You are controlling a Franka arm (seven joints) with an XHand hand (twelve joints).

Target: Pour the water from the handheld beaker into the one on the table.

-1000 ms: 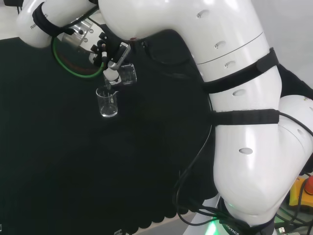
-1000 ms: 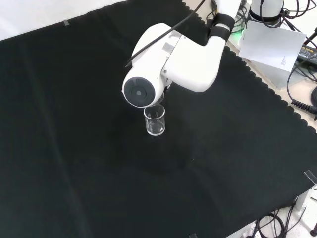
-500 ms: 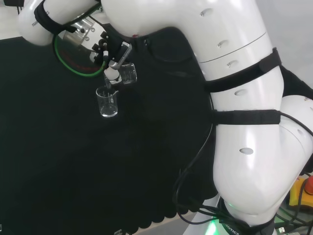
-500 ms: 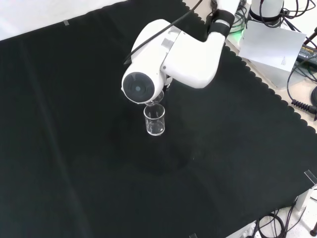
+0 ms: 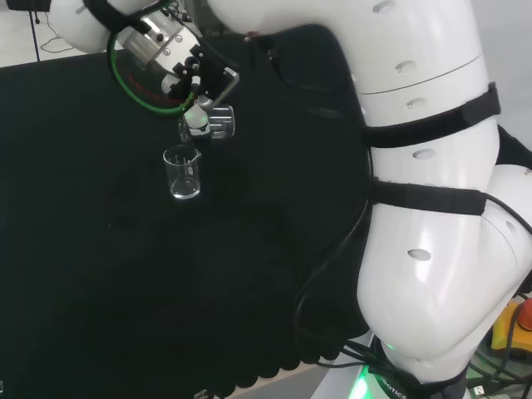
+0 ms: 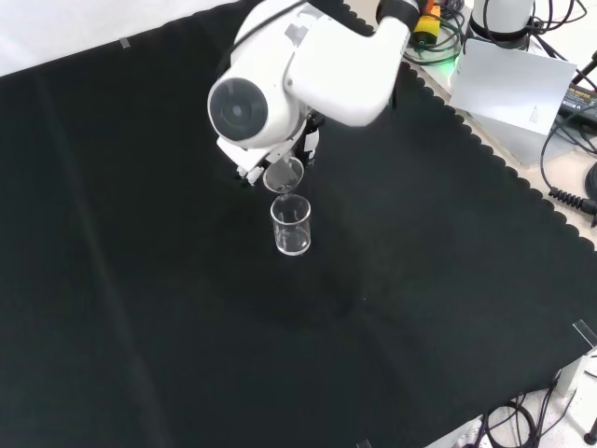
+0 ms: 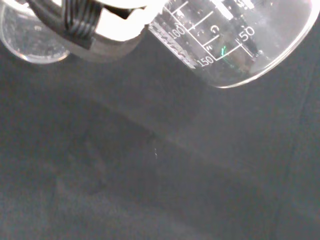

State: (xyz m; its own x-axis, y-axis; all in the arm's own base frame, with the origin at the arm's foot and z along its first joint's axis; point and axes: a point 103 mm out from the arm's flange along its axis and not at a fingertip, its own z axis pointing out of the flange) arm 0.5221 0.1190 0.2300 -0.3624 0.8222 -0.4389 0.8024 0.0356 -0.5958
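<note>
Above the table beaker (image 5: 183, 173) standing upright on the black cloth (image 5: 125, 274), the hand (image 5: 198, 90) grips the tilted handheld beaker (image 5: 218, 123); keep its lip over the rim while tipping slowly.

Black cloth (image 6: 140, 280) bare all round table beaker (image 6: 292, 227); held beaker (image 6: 284, 175) just above it.

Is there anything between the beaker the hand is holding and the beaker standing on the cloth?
Nothing visible. The clear glass handheld beaker hangs tilted in the black and white hand just above the open mouth of the clear glass beaker on the cloth, with only air between them.
</note>
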